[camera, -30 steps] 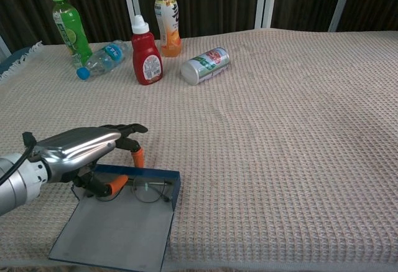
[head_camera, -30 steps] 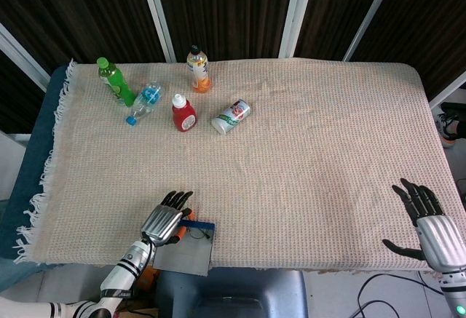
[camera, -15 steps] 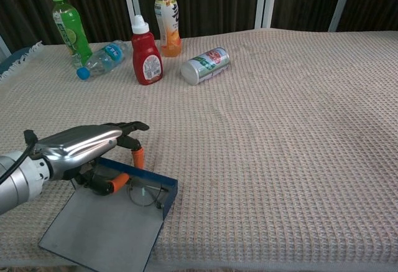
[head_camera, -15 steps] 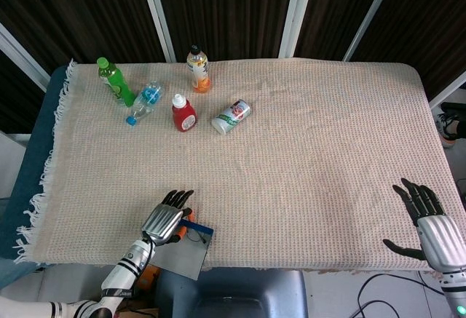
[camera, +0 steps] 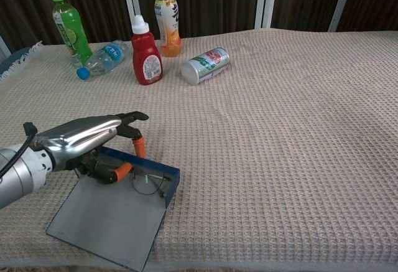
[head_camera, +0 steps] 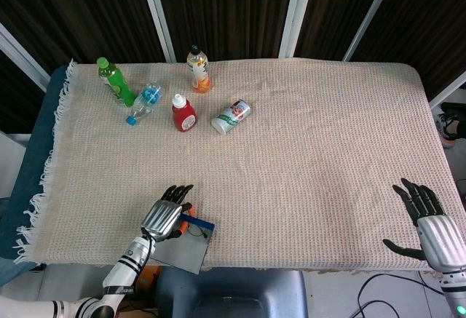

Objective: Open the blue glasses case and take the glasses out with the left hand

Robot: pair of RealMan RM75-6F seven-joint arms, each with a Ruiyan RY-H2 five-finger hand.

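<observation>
The blue glasses case (camera: 112, 222) lies open at the table's front left edge, its flat lid (head_camera: 182, 251) hanging over the edge. Thin-framed glasses (camera: 148, 182) sit at the case's blue tray. My left hand (camera: 81, 138) arches over the tray and grips the case's blue rim; its fingers hide part of the frame. In the head view, the left hand (head_camera: 166, 218) covers the left part of the tray. My right hand (head_camera: 429, 227) rests open at the table's front right corner, fingers spread, holding nothing.
At the back left stand a green bottle (camera: 67, 28), a red ketchup bottle (camera: 145, 54) and an orange juice bottle (camera: 168, 26). A water bottle (camera: 102, 57) and a can (camera: 205, 65) lie on their sides. A woven cloth (head_camera: 306, 150) covers the table.
My left hand has shifted slightly up and away from the edge with the case's rim in it. The case and its lid have turned and slid a little with it. The right hand has not moved.
</observation>
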